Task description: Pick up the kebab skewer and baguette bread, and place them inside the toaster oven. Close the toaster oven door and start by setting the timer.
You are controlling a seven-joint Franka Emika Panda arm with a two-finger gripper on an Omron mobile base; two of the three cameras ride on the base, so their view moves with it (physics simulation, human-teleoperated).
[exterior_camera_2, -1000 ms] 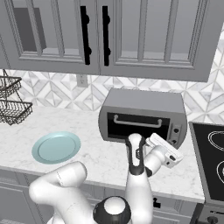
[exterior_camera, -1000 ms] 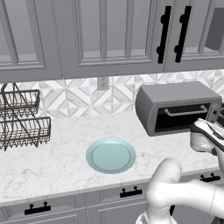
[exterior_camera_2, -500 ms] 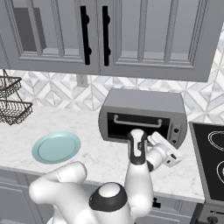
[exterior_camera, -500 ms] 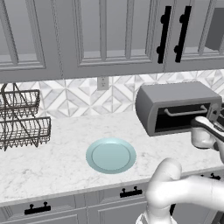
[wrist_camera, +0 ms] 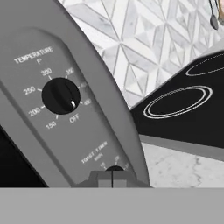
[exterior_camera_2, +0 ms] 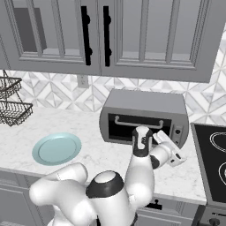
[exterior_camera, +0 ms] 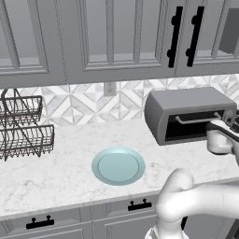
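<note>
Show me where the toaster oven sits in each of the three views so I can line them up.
Left base view: toaster oven at right, on the counter, door shut.
Right base view: toaster oven at centre, behind the arm's wrist.
Hand view: its control panel, with the temperature knob, takes up the left half, seen close.
Shared landmark: the diamond-tile backsplash.

Even, flat rendered light on my feeds, no glare, soft faint shadow under the plate [exterior_camera: 118, 165] on the counter [exterior_camera: 65, 172], toaster oven [exterior_camera_2: 145, 115] cavity reads dark, hand view panel lettering slightly soft, edges undistorted
</note>
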